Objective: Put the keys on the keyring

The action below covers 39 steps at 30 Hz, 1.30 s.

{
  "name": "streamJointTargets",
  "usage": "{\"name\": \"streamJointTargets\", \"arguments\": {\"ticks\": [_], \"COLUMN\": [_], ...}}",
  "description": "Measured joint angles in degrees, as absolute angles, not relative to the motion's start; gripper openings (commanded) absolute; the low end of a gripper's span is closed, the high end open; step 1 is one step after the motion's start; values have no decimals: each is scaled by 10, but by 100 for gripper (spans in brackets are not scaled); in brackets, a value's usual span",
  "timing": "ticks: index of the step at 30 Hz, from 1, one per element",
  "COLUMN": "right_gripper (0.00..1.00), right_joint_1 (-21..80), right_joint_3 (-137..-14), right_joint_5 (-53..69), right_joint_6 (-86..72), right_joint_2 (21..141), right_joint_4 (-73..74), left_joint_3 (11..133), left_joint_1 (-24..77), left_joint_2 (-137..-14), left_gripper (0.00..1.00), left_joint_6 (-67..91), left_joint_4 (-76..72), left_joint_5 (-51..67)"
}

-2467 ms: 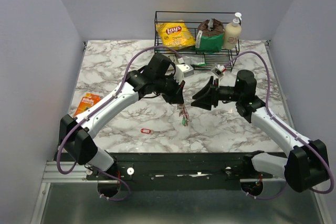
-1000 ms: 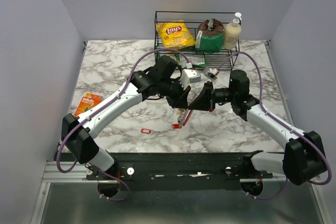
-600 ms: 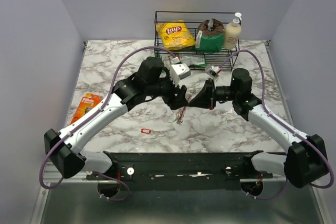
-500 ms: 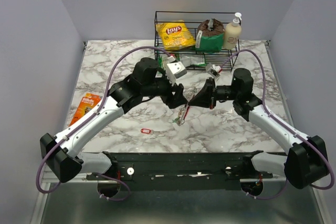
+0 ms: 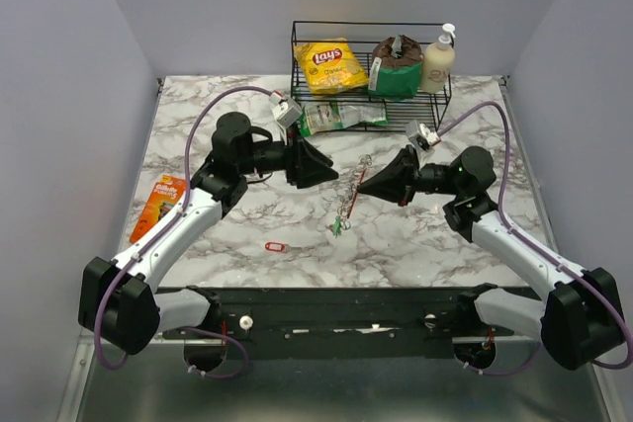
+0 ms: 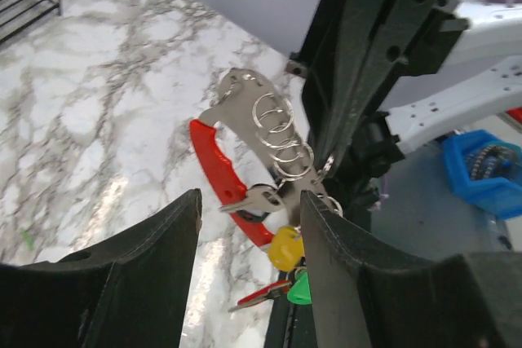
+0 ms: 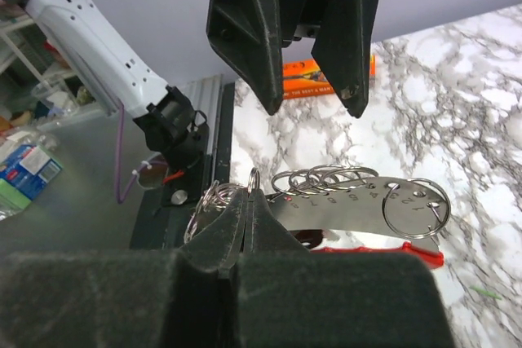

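My right gripper is shut on a thin keyring of the bunch, which hangs from it above the marble table. The bunch has a silvery flat piece with several rings, a red oval loop and keys with yellow, green and red tags. My left gripper stands open just left of the bunch, apart from it. In the left wrist view the bunch hangs beyond my open left gripper. A lone red tag lies on the table near the front.
An orange razor pack lies at the table's left edge. A black wire rack at the back holds a yellow chip bag, a dark bag and a soap bottle. A green packet lies before the rack.
My left gripper has opened, let go of the bunch and pulled back to the left. The right gripper has closed on the ring.
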<state>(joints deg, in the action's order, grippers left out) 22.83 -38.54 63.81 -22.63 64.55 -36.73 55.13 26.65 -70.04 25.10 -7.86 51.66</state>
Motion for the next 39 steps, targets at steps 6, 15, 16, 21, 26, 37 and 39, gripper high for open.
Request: {"name": "streamJointTargets", "arguments": {"ticks": [6, 15, 16, 21, 26, 37, 39], "right_gripper": [1, 1, 1, 1, 1, 1, 1], "right_joint_1": [228, 228, 228, 228, 228, 229, 229], "right_joint_3": [-354, -358, -359, -365, -365, -365, -365], "right_joint_5": [628, 626, 627, 627, 627, 627, 627], "right_joint_6": [-288, -341, -345, -360, -365, -366, -367], "right_joint_2": [646, 670, 673, 678, 678, 679, 679], "right_joint_4": [-491, -578, -582, -600, -605, -605, -605], "left_joint_3": [539, 537, 536, 536, 536, 552, 553], "left_joint_1": [266, 266, 267, 273, 282, 300, 302], "left_joint_2": [-700, -718, -721, -742, -749, -762, -766], "left_gripper": [55, 49, 48, 45, 44, 43, 43], "left_joint_6": [343, 398, 403, 416, 408, 358, 354], "left_joint_4": [-232, -325, -334, -347, -337, -276, -272], "left_joint_5": [590, 632, 635, 649, 653, 652, 652]}}
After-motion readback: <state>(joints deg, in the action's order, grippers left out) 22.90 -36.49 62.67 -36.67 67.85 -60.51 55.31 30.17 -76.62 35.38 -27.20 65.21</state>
